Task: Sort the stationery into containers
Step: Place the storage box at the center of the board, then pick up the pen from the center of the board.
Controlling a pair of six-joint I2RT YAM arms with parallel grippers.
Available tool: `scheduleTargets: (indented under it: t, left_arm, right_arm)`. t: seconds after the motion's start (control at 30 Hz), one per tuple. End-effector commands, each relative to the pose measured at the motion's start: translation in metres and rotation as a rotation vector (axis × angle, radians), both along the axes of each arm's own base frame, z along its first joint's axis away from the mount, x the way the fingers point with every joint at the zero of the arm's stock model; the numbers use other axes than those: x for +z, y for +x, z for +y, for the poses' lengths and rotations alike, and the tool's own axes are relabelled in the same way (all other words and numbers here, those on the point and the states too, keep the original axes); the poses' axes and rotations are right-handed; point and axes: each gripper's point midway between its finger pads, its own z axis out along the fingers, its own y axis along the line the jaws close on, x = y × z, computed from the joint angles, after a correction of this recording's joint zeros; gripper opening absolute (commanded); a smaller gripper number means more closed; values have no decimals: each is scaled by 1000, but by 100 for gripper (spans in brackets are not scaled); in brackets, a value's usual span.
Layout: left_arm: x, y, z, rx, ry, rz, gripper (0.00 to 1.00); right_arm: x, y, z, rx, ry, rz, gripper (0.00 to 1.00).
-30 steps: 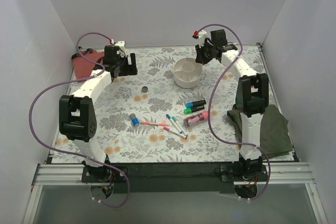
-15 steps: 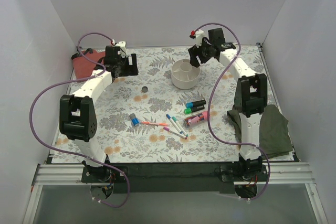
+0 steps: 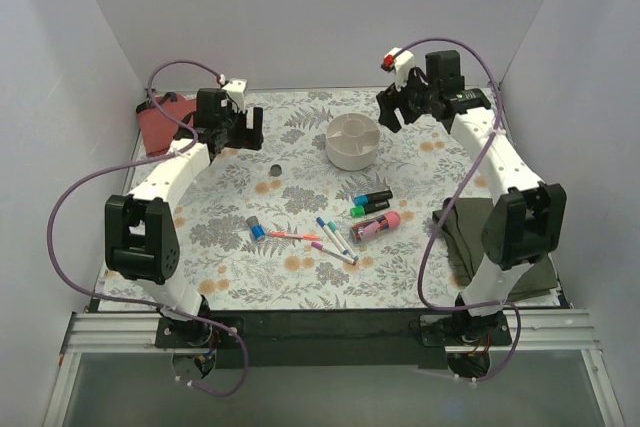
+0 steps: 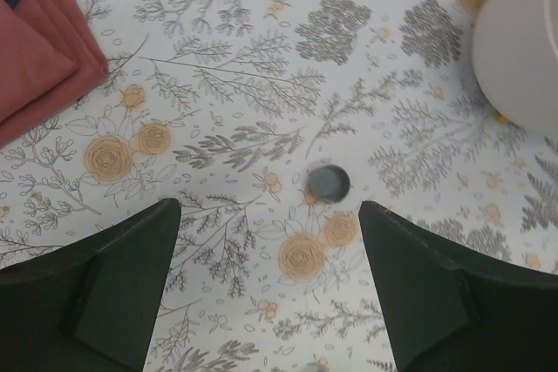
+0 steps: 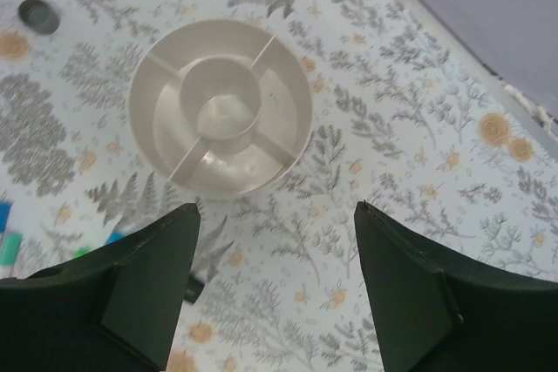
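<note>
The white tub (image 3: 353, 140) with inner dividers stands at the back centre, nothing in it (image 5: 220, 109). My right gripper (image 3: 395, 112) hangs open above its right side (image 5: 275, 206), holding nothing. The red pouch (image 3: 158, 122) lies at the back left. My left gripper (image 3: 238, 129) is open above the mat (image 4: 266, 206), with a small dark cylinder (image 4: 329, 182) just beyond its fingertips. On the mat's middle lie thin pens (image 3: 336, 237), two highlighters (image 3: 372, 197), a pink tube (image 3: 377, 226) and a blue-grey cylinder (image 3: 257, 227).
A folded dark green cloth (image 3: 505, 242) lies at the right edge under the right arm. White walls close in the floral mat on three sides. The pouch's corner (image 4: 39, 50) and the tub's wall (image 4: 523, 41) sit at the edges of the left wrist view.
My right gripper has opened and drawn up and to the right, away from the tub, with its elbow swinging outward. The left arm has barely shifted.
</note>
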Motion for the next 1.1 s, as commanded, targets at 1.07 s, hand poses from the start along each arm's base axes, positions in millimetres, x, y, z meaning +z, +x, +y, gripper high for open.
scheduleTargets:
  t: [1.07]
  left_arm:
    - [-80, -204, -148, -1310, 228, 31, 49]
  right_arm:
    - [-100, -193, -6, 383, -186, 108, 65]
